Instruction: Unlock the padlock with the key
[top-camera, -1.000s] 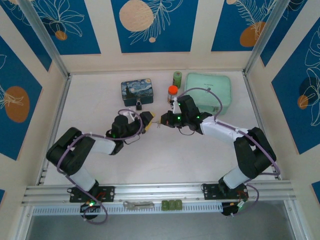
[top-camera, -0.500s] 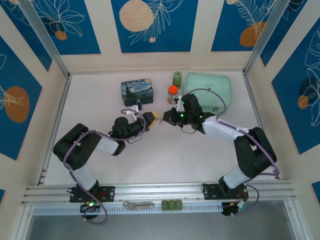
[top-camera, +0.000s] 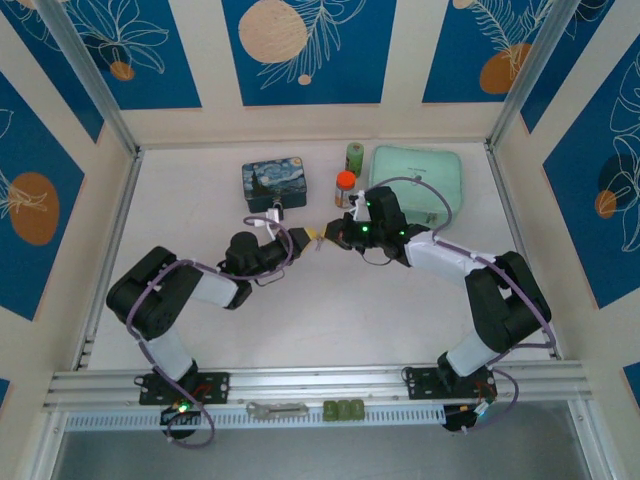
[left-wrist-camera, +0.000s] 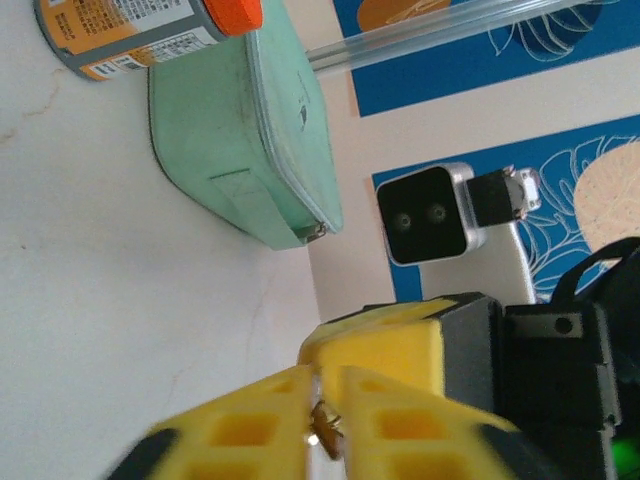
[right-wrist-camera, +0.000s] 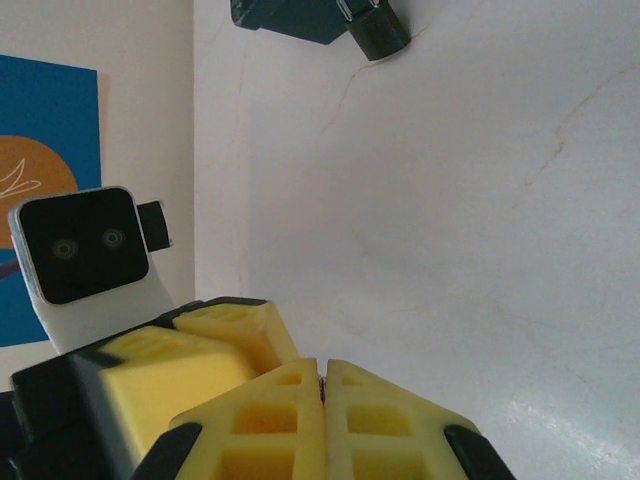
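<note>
My left fingers (left-wrist-camera: 255, 425) are pinched together on a tiny brassy-silver bit of metal, the key (left-wrist-camera: 321, 428), which sticks out at their tips. My right fingers (right-wrist-camera: 270, 420) are pressed flat together with only a thin dark line in the seam, and I cannot tell whether they grip anything. From overhead, the two pairs meet tip to tip above the middle of the desk (top-camera: 330, 300). In the left wrist view, the right pair's yellow blocks sit just behind the key.

The padlock (top-camera: 277, 212) lies on the desk as a small dark thing just in front of the starry-night painted box (top-camera: 273, 182), near the left arm's wrist and apart from the key.

As for writing, the can (left-wrist-camera: 130, 30) with the orange lid carries an orange label with dark print, too small for me to read. The mint-green case (left-wrist-camera: 240, 140) beside it has a small dark mark near its seam that I can't read either.
</note>
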